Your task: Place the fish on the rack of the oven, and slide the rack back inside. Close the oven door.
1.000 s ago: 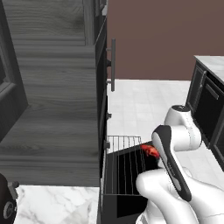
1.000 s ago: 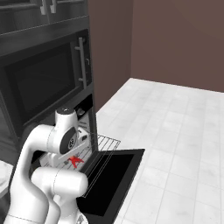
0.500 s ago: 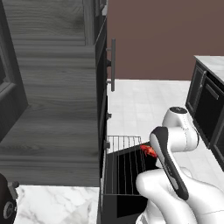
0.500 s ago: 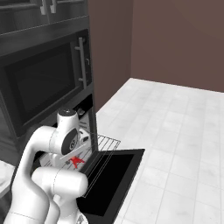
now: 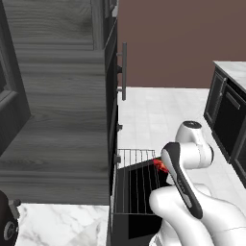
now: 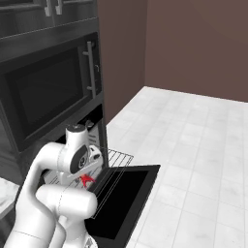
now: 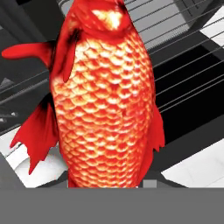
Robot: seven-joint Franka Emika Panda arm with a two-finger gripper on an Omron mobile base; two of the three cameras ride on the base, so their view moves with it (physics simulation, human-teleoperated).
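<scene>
The fish sits right in front of the pincer, its scaled red-orange body large in the hand view. Its long axis runs along the pincer's line of sight, from the bottom of that view up and away, with red fins flaring out to either side of the body; which end is the head I cannot tell. The fingertips themselves are hidden behind the fish, yet the pincer is drawn nearly together and pinching the fish between its two fingers.

In the left base view the white arm rises from the lower right, folds at the elbow and bends forward and down, so that the hand hangs over the pulled-out rack; a scrap of the fish shows red just past the forearm. From the right base view the pincer points down with the fish hanging under it.

Directly beyond the fish lie the thin grey wires of the rack. The rack juts out of the oven over the oven door, which is swung down flat and open below the pincer. Whether the fish touches the wires I cannot tell.
</scene>
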